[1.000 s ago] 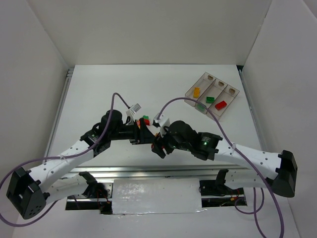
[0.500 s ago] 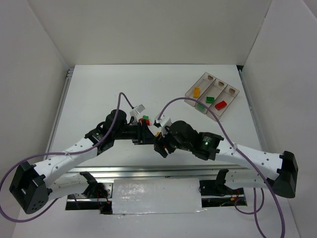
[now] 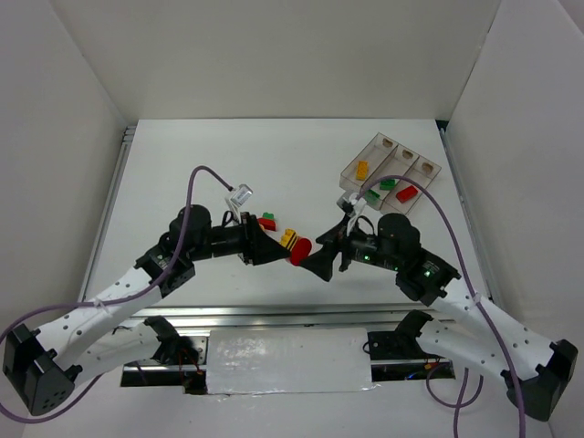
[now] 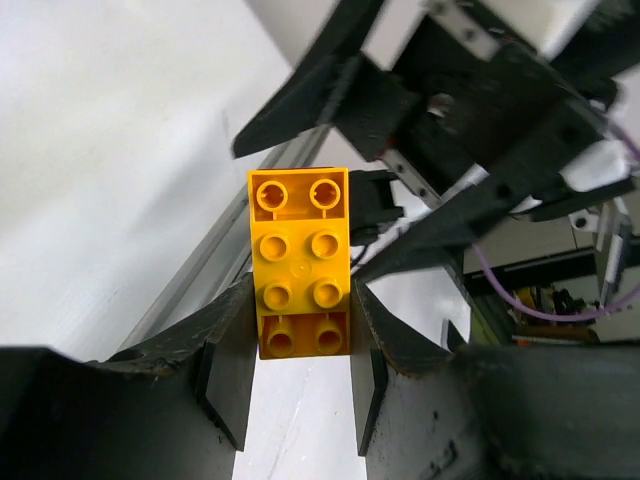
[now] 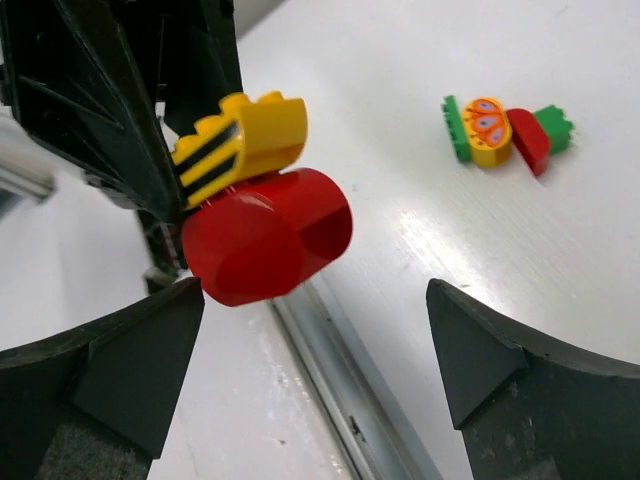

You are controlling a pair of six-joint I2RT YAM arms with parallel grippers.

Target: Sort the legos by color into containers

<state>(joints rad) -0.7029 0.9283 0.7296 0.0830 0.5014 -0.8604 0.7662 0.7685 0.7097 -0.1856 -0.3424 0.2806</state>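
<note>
My left gripper (image 3: 274, 248) is shut on a yellow brick (image 4: 300, 258) with black stripes (image 5: 243, 142), held above the table. A rounded red brick (image 5: 266, 236) is stuck under the yellow one; the pair shows in the top view (image 3: 294, 243). My right gripper (image 3: 318, 263) is open and empty, just right of that pair, its jaws (image 5: 315, 365) wide apart below the red brick. The three-compartment tray (image 3: 424, 180) holds a yellow brick (image 3: 362, 169), two green bricks (image 3: 388, 182) and a red brick (image 3: 407, 192).
A small cluster of green, orange-yellow and red bricks (image 5: 500, 130) lies on the table behind my left gripper, also in the top view (image 3: 267, 221). The table's metal front rail (image 3: 274, 315) runs below both grippers. White walls enclose the table.
My right gripper has drawn back to the right, away from the left gripper, and now stands open. The yellow and red pair stays in my left gripper, which rose slightly.
</note>
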